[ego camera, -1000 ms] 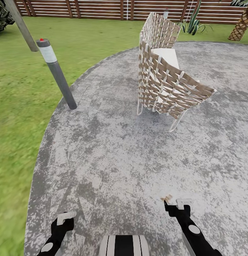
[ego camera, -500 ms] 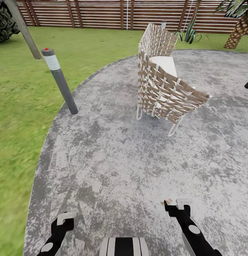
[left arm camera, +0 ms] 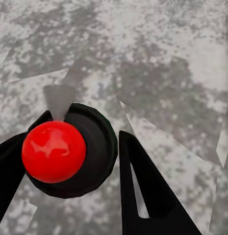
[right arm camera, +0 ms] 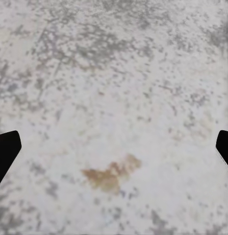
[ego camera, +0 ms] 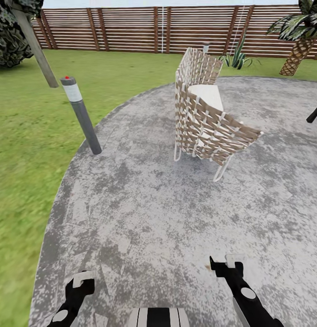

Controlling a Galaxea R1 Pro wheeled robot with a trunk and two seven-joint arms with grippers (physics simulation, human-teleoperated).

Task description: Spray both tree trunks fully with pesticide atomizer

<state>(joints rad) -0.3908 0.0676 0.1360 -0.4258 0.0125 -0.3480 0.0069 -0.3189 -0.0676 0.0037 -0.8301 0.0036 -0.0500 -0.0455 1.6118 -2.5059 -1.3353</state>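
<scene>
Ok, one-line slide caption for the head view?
Both hands low over mottled grey paving, facing a woven wicker chair, grey bollard light and slatted wooden fence.

- One woven chair (ego camera: 206,113) with a white seat, standing on the one round grey paved patio (ego camera: 176,218).
- One grey bollard light (ego camera: 81,116) with a white band and red tip, at the patio's edge, left of the chair.
- One leaning grey trunk (ego camera: 35,45) behind the bollard, beside one dark bush (ego camera: 8,38).
- One palm (ego camera: 297,41) and one spiky plant (ego camera: 235,56) beyond the chair, before the one slatted fence (ego camera: 154,29).
- Two grippers, left gripper (ego camera: 81,284) and right gripper (ego camera: 226,264), nearest the camera.
- One red ball (left arm camera: 54,152) on a dark disc.
- One brownish stain (right arm camera: 111,175), perhaps a leaf.
</scene>
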